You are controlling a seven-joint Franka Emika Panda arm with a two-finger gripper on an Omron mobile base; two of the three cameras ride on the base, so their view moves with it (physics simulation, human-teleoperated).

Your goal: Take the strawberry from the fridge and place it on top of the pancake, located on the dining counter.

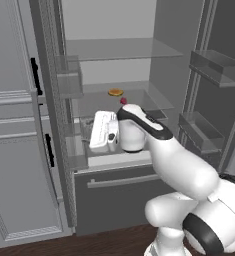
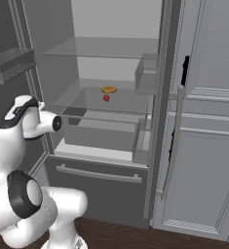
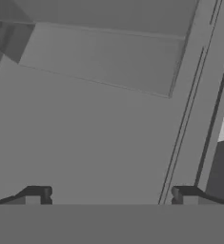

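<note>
Gripper [image 3: 110,195] fingers spread wide, nothing between them. Strawberry [image 2: 106,98] on fridge [image 2: 86,160] shelf, above and beyond gripper.

The fridge [image 2: 160,121] stands open, dark grey outside with a pale interior, glass shelves and a closed bottom drawer. The strawberry [image 2: 106,98], tiny, red and roundish, lies on the fridge's middle glass shelf, near the shelf's centre, untouched.
</note>
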